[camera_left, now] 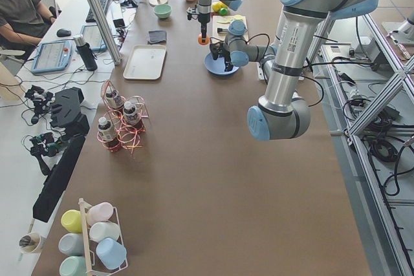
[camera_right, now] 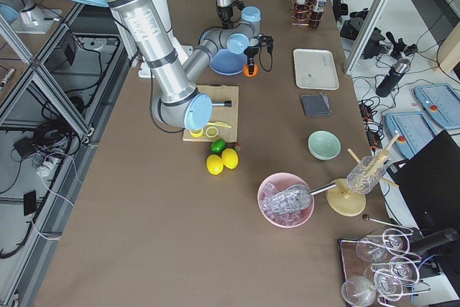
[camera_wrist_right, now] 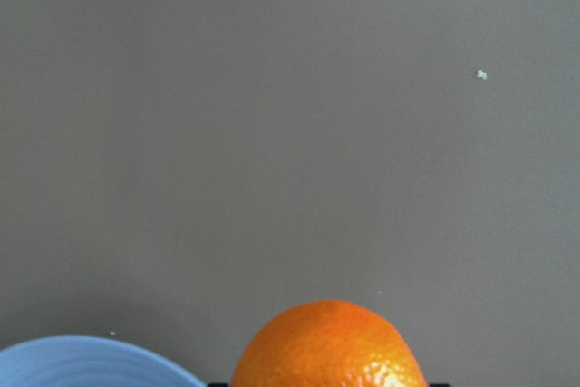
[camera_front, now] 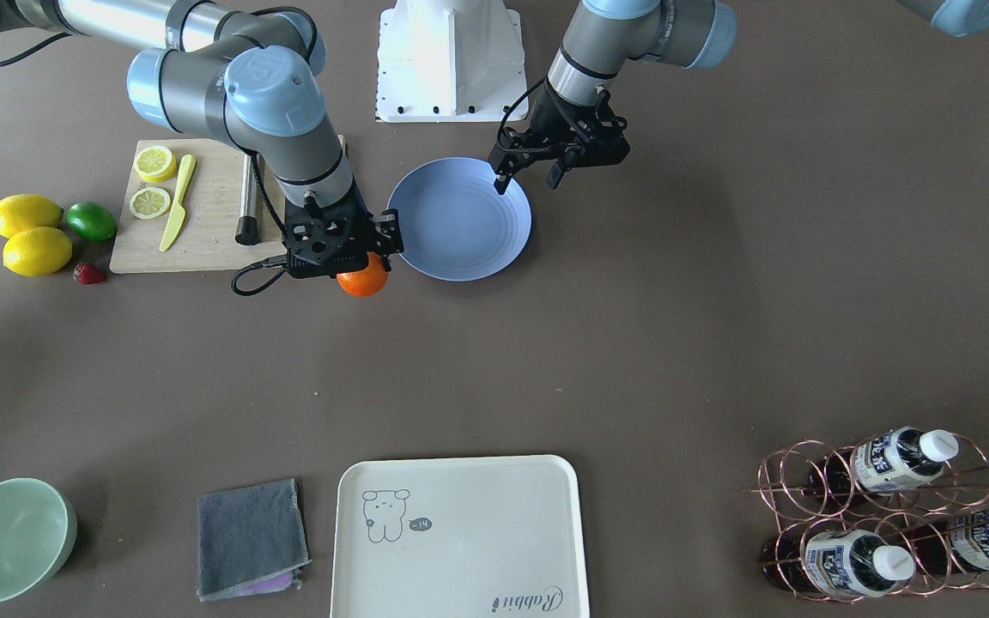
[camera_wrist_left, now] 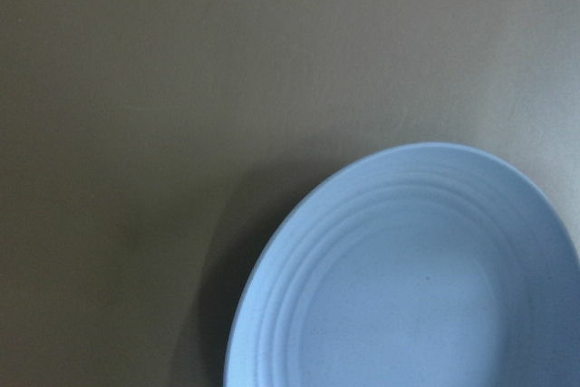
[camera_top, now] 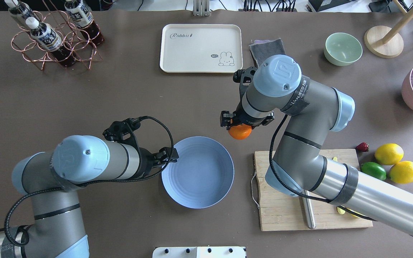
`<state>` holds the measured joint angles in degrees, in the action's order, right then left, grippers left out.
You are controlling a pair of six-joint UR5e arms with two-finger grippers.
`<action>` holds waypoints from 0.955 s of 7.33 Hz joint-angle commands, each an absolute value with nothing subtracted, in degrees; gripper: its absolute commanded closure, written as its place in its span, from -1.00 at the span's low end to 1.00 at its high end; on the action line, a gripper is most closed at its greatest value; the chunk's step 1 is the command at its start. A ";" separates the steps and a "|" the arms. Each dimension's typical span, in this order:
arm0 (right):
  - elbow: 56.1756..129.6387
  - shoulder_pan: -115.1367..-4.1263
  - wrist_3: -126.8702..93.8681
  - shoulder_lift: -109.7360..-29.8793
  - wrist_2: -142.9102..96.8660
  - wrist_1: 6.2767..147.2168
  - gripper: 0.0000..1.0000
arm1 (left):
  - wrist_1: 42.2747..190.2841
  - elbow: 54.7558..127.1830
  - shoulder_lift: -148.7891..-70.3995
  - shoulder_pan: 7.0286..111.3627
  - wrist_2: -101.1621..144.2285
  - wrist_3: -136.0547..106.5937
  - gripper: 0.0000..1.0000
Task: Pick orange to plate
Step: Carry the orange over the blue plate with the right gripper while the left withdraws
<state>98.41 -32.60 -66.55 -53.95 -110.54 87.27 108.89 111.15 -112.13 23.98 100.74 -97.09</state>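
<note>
Holding the orange [camera_front: 363,281] in the right gripper [camera_front: 355,262], pinching it from above between the two fingers, closed snugly on the fruit. Showing only the lower round part of the orange under the black gripper in the view from across the table, and only a round bump of it at the bottom edge of the right wrist view. Hanging just beside the plate [camera_front: 460,219], outside its rim, on the side toward the robot's right and a little toward the far edge of the tabletop [camera_front: 632,360]. Not lying on the plate yet. Not touching the tabletop, but lifted well clear of it.

Finding the plate flat near the middle of the tabletop, closer to the robot's edge than to the far edge. Spreading the left gripper [camera_front: 527,182] wide, holding nothing, hovering at the plate's rim on the robot's left side, with one finger over the blue and the other outside it. Looking down from the left wrist onto that curved rim and the brown tabletop next to it.

Seeing a wooden cutting board [camera_front: 211,240] on the plate's other side, toward the right edge of the tabletop, with the right arm reaching over it. Seeing two lemons [camera_front: 38,251] and a lime [camera_front: 91,221] past the board, nearer that right edge. Seeing a cream tray [camera_front: 460,541] by the far edge, well apart from the orange
</note>
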 commanded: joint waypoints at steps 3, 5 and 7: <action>97.83 -18.48 -79.00 -48.78 -98.99 88.07 1.00 | 106.17 111.27 -107.69 37.17 112.85 -84.12 -0.94; 95.55 -17.67 -79.01 -48.78 -98.88 87.54 1.00 | 106.17 111.53 -107.49 38.23 112.76 -84.29 -0.94; 94.93 -17.40 -78.84 -48.78 -98.96 87.54 1.00 | 106.17 111.71 -107.49 38.15 112.59 -84.55 -0.94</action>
<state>95.59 -17.61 -78.94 -48.79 -98.99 87.59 106.17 111.74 -107.48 38.16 112.68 -84.43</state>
